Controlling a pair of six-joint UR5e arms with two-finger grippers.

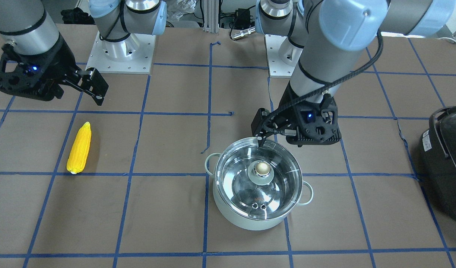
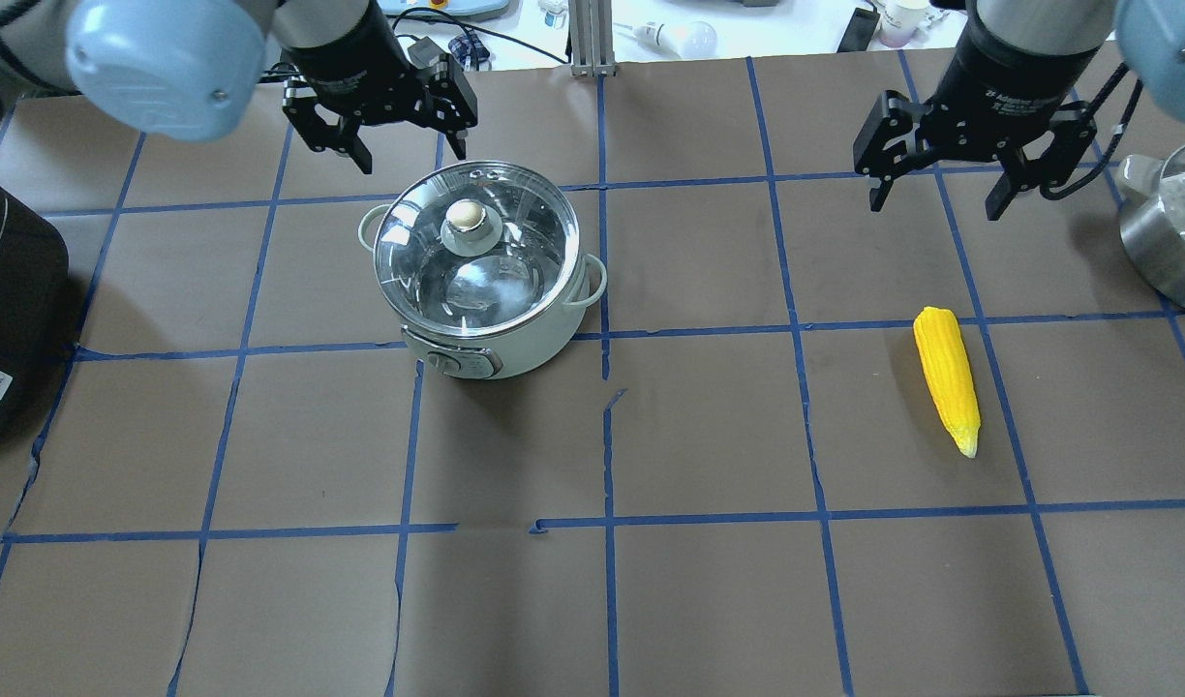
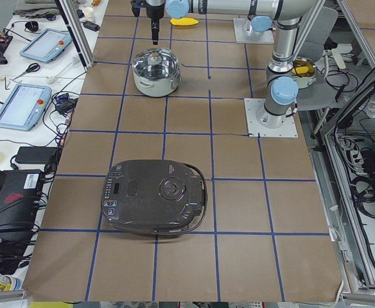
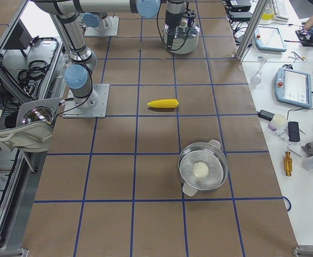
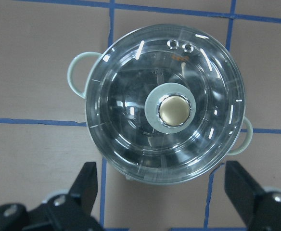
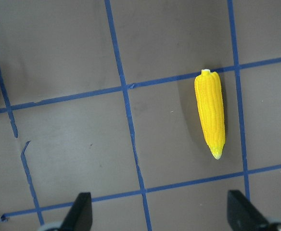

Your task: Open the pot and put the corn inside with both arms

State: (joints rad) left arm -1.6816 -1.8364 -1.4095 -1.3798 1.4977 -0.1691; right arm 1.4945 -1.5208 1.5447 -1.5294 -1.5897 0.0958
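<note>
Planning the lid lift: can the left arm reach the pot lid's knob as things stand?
Probably yes. The left gripper hovers above the pot, jaws open, and the knob stands bare atop the glass lid with nothing between them.

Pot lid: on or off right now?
On. The glass lid covers the pot; the open left hand is near it, not gripping.

You have a pale mint pot (image 2: 539,348) with a clear glass lid (image 5: 126,110) and gold-toned knob (image 5: 174,109), and a bright yellow corn (image 2: 947,378). Your table (image 2: 709,600) is brown, crossed by a blue tape grid; the left gripper (image 2: 409,157) and right gripper (image 2: 937,206) are black, each showing a blue light.
</note>
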